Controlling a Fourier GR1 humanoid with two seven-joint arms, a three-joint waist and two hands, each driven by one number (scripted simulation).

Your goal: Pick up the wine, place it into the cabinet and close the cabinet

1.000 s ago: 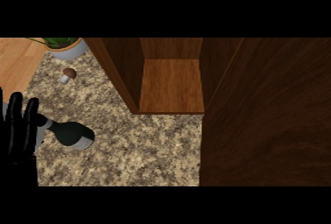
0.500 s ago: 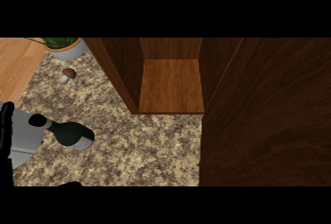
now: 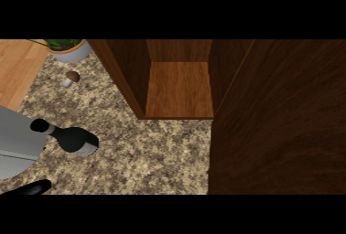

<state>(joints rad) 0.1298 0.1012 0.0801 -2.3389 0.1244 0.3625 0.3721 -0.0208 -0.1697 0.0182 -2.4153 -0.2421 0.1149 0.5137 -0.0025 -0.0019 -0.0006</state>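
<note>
Wine bottle (image 3: pixel 73 138): you will find it at the left of the frame, on the speckled stone table (image 3: pixel 155 155), dark glass with a black cap and a pale band near its base. Its capped neck points to the upper left and its body sits toward the lower right. Whether it stands or lies cannot be settled from this steep angle. No hand is curled round it.

Another object (image 3: pixel 17 141): a grey mass at the left edge, its outline overlapping the bottle's neck in the picture; actual contact cannot be confirmed. Left hand (image 3: pixel 30 188): only a black sliver shows at the lower left of the frame, apart from the bottle. You cannot tell whether this hand is open or closed. The right hand does not appear.

Cabinet (image 3: pixel 179 91): dark wood, upper middle of the frame, standing open with a bare lighter shelf board inside. Its door (image 3: pixel 277 123) fills the right side of the frame, swung out over the table.

Other items: a small brown mushroom (image 3: pixel 69 78) lies on the table at the upper left, well apart from the bottle. Above it stands a potted plant (image 3: pixel 69 49) in a pale pot. A light wooden surface (image 3: pixel 19 68) borders the table at the upper left.
</note>
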